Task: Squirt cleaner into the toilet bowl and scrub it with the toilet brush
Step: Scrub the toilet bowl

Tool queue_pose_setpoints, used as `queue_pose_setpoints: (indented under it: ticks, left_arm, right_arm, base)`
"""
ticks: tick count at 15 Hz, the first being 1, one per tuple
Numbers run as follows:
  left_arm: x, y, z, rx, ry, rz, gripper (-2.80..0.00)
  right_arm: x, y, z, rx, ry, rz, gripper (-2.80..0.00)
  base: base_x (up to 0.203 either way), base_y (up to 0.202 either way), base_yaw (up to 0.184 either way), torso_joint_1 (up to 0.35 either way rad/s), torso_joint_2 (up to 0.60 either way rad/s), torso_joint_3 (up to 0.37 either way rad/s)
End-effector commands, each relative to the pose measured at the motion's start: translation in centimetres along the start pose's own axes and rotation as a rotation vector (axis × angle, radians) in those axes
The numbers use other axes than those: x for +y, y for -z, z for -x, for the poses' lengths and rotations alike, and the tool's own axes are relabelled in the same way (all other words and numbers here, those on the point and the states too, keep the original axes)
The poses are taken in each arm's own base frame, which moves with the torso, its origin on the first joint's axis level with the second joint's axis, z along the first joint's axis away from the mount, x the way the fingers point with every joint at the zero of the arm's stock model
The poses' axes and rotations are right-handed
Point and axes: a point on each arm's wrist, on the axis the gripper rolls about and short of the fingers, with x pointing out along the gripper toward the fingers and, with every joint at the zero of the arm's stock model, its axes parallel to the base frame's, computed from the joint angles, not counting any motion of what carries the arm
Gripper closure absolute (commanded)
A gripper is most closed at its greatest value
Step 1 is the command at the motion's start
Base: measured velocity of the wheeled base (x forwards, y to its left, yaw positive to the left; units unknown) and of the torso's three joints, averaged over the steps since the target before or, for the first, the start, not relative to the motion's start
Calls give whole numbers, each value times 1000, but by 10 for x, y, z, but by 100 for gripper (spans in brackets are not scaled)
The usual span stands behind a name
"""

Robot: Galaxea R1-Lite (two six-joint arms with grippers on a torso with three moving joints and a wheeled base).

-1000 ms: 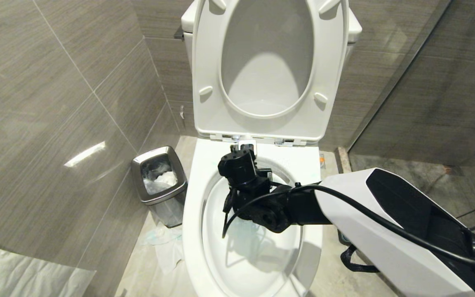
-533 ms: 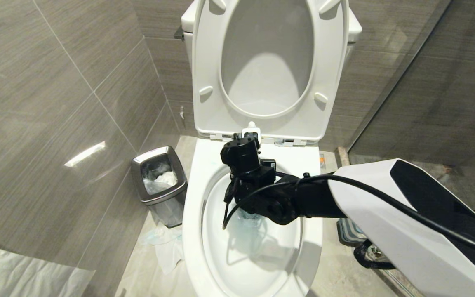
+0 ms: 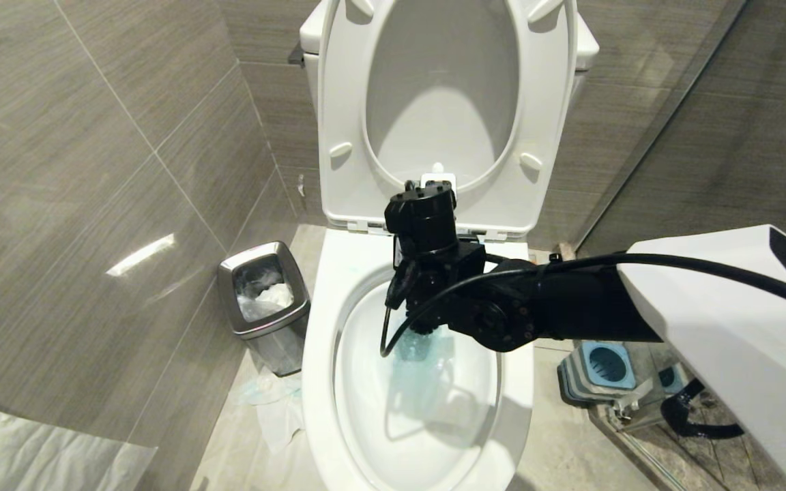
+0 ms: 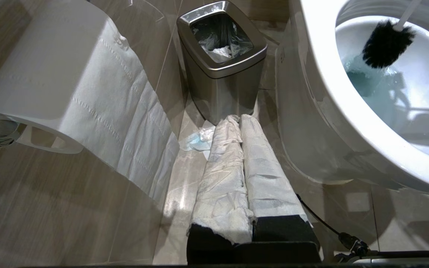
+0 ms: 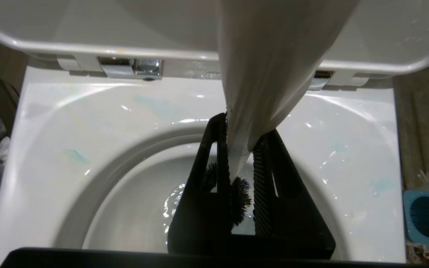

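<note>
Head view: right gripper (image 3: 427, 327) hung over toilet bowl (image 3: 318, 382), seat raised behind it.
Left wrist view: left gripper (image 4: 241, 123) closed, empty, parked just before steel waste bin (image 4: 222, 59); toilet brush (image 4: 385, 44) bristles above bluish water.
Right wrist view: right gripper (image 5: 241, 175) clamped white brush handle, bristles below fingertips; blue-topped holder (image 5: 428, 217) on floor beside.
</note>
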Motion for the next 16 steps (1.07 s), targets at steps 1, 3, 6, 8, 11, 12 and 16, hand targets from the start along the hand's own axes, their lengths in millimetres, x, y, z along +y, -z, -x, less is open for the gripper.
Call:
queue_pose_setpoints:
  ticks: [1, 3, 6, 8, 11, 12, 16]
  left_arm:
    - [0, 0, 0, -1, -2, 0, 0]
    - [0, 0, 0, 0, -1, 0, 0]
    - [0, 0, 0, -1, 0, 0, 0]
    - [0, 0, 0, -1, 0, 0, 0]
    - [0, 0, 0, -1, -2, 0, 0]
    - [0, 0, 0, -2, 0, 0, 0]
    - [0, 0, 0, 1, -1, 0, 0]
  right_arm:
    - [-10, -28, 14, -26, -5, -34, 0]
    - [-14, -39, 20, -31, -8, -42, 0]
    - [-20, -55, 31, -38, -15, -52, 0]
    - [-21, -59, 35, -43, -20, -58, 0]
    - [-19, -60, 39, -38, -30, -52, 0]
    - [-17, -58, 40, -34, -35, -47, 0]
    - [-9, -37, 30, -6, -29, -16, 0]
  base:
    - [0, 0, 0, 0, 0, 0]
    - [0, 0, 0, 0, 0, 0]
    - [0, 0, 0, 0, 0, 0]
    - [0, 0, 0, 0, 0, 0]
    - [0, 0, 0, 0, 0, 0]
    - [0, 0, 0, 0, 0, 0]
    - [0, 0, 0, 0, 0, 0]
